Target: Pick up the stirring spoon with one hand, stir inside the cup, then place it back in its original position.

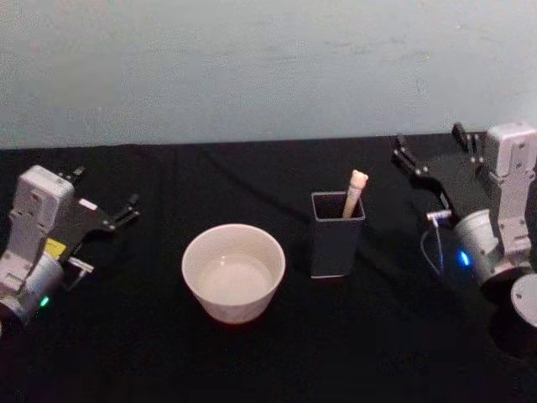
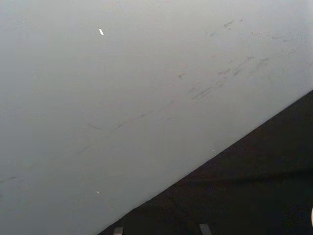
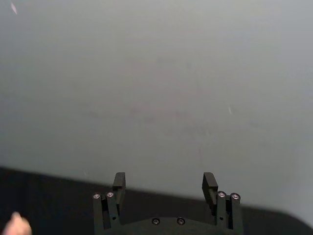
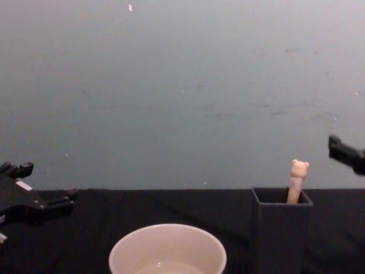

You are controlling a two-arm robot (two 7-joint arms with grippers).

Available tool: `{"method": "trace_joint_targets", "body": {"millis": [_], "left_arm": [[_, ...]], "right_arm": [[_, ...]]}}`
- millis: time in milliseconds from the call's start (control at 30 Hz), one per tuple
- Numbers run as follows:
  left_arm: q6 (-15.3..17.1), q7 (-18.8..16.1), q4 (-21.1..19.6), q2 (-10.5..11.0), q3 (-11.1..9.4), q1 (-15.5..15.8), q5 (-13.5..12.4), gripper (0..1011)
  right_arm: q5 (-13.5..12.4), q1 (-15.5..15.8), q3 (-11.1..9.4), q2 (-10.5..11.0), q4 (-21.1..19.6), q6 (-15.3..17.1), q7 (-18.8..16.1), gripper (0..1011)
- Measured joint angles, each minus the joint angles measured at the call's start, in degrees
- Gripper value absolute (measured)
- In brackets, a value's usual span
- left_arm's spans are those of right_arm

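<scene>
- Right claw hovers wide apart beside the holder, empty.
- Left claw sits parked, seemingly spread.
- Stirring spoon stands inside the holder, near the cup.

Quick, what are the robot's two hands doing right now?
Left gripper: open, holding nothing, out to the left of the cup.
Right gripper: open, holding nothing.
</scene>
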State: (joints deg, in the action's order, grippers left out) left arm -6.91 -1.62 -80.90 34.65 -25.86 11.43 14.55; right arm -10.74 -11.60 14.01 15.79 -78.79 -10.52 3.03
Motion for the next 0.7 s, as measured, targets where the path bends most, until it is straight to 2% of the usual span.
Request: {"method": "trace_joint_targets", "body": {"millis": [367,700], "left_arm": [[0.0,0.0,0.0,0.0,0.0,0.0,0.0,1001],[0.0,0.0,0.0,0.0,0.0,0.0,0.0,1001]], "right_arm": [[-2.72,1.53,-2.26,-1.51,3.61,4.09,-2.52,1003],[-2.64,1.51,-2.04,-1.4,3.39,3.9,-2.35,1002]]}}
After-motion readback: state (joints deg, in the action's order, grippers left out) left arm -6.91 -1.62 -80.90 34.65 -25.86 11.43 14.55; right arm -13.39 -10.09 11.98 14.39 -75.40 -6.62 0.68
